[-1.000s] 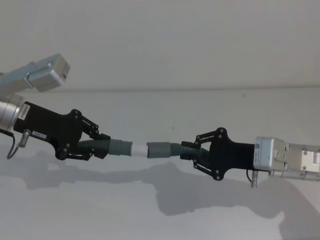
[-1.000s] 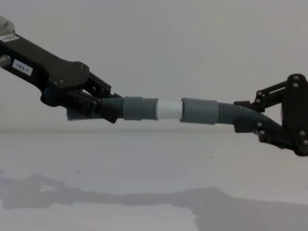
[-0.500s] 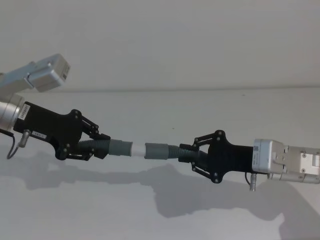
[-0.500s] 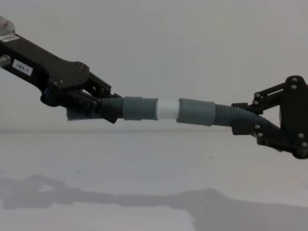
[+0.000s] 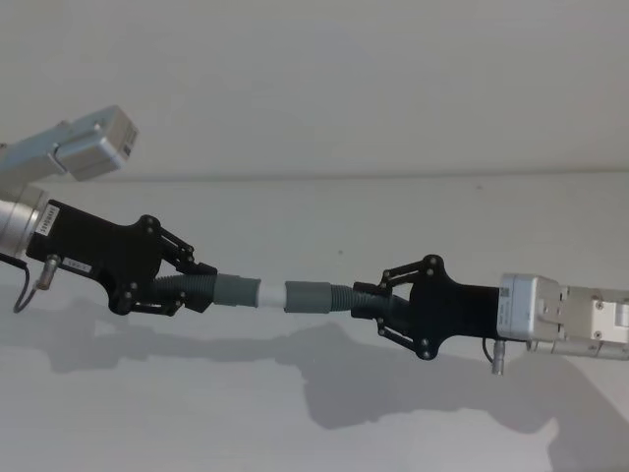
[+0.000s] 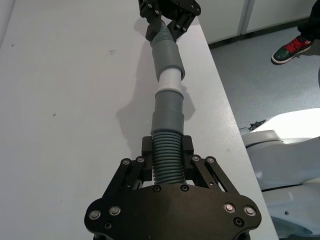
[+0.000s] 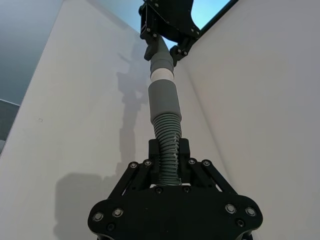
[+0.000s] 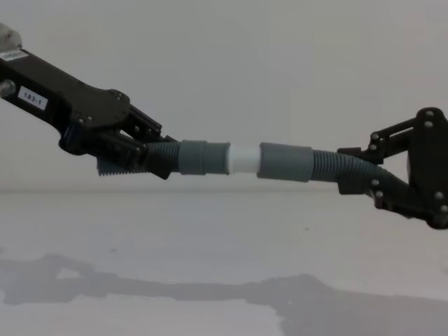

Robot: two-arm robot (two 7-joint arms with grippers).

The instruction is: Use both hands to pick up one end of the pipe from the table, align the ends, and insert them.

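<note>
Black and angular, the left gripper (image 5: 194,283) comes in from the left of the head view, and we note its ridged fingers (image 8: 150,157) pinched on the ribbed part of the left hose piece (image 5: 211,290), held clear above the white table (image 5: 295,413). A small white numbered label (image 8: 31,98) sits on its body in the chest view, and a silver arm (image 5: 84,146) shows behind it in the head view. Moving rightward, the left piece ends in a smooth grey cuff (image 8: 204,157) with a narrower white tip (image 8: 243,159). We see that tip meeting the mouth of the wider grey cuff (image 8: 285,162) of the right hose piece (image 5: 334,296); from the chest view the white tip looks partly entered, though much of it is exposed, and how deep it sits we cannot tell. In the left wrist view the two cuffs line up nearly end to end with a slight bend at the joint (image 6: 167,90). Further right, the right gripper (image 5: 375,304) has its fingers (image 8: 357,180) clamped on the ribbed section of the right piece, also above the table, with shadows of both arms lying on the surface beneath.
</note>
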